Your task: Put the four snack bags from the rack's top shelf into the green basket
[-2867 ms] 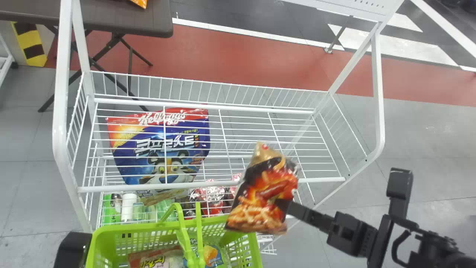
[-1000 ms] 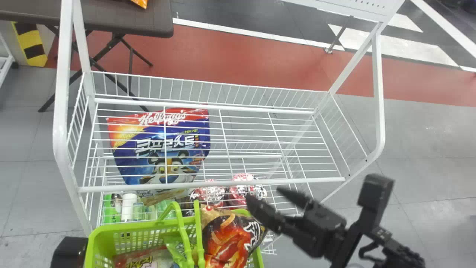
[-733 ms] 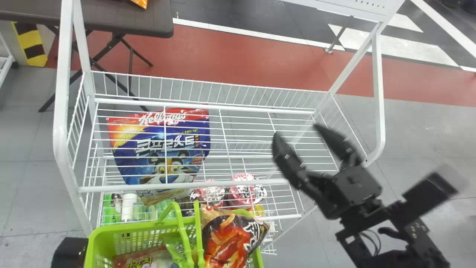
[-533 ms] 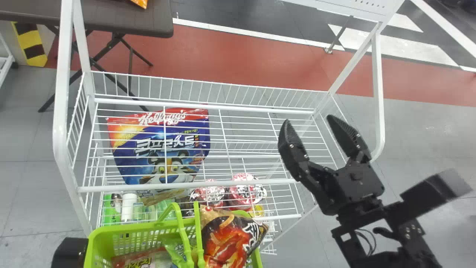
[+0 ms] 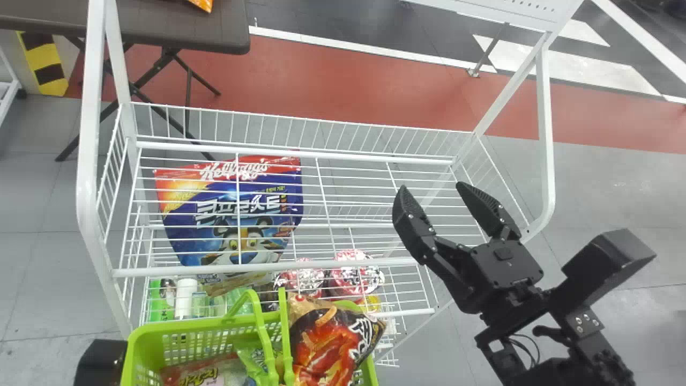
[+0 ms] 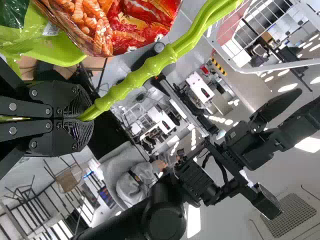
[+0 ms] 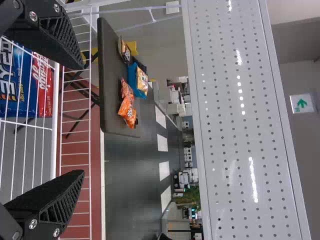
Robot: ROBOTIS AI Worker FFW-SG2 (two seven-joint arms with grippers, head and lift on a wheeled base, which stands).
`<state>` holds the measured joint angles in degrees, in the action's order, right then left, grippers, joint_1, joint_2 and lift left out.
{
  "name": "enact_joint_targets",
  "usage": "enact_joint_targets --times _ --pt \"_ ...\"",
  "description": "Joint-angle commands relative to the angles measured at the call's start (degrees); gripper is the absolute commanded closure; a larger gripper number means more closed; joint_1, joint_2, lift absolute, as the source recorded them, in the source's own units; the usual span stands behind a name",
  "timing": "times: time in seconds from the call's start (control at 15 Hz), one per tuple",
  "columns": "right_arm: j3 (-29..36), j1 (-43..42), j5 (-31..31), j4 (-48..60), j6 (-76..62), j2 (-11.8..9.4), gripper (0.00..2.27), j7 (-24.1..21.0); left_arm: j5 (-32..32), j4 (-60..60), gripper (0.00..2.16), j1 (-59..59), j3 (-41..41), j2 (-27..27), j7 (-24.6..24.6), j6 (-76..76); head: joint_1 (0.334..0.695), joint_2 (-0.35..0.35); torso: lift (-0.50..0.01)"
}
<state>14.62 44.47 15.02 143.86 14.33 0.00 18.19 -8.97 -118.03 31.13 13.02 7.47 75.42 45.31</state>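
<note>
My right gripper (image 5: 433,188) stands open over the right half of the white rack; in the right wrist view the gripper (image 7: 81,120) has nothing between its fingers. The green basket (image 5: 246,323) is at the rack's front, at the head view's bottom edge. A red and black snack bag (image 5: 327,343) leans in its right side, its top above the rim. Left of it lie a green bag (image 5: 252,356) and a red and pink pack (image 5: 198,372). A black part of my left arm (image 5: 99,362) is beside the basket. In the left wrist view, my left gripper (image 6: 80,117) is shut on the basket's green handle (image 6: 132,77).
A blue cereal bag (image 5: 230,214) shows through the rack's top wires (image 5: 353,187). Red-topped items (image 5: 351,273) and small bottles (image 5: 185,297) sit lower down. White posts (image 5: 544,134) frame the rack. Behind stands a dark table (image 5: 182,27) holding bags (image 7: 127,107).
My right gripper had the red and black bag, which is now in the basket. It opened, rose away to the right over the rack, then shifted slightly back down. The left arm has hardly moved.
</note>
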Motion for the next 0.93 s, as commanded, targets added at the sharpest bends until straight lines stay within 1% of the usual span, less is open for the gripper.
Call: enact_joint_targets --times 0.0,0.87 --pt "0.0 -0.2 0.0 -0.1 -0.1 0.1 0.08 0.0 -0.1 0.0 1.58 0.0 -0.2 0.0 0.1 0.0 0.695 -0.350 0.000" --pt "0.3 -0.2 0.2 -0.1 -0.7 0.1 0.08 0.2 -0.1 0.0 1.58 0.1 -0.1 0.0 0.2 0.2 0.695 -0.350 0.000"
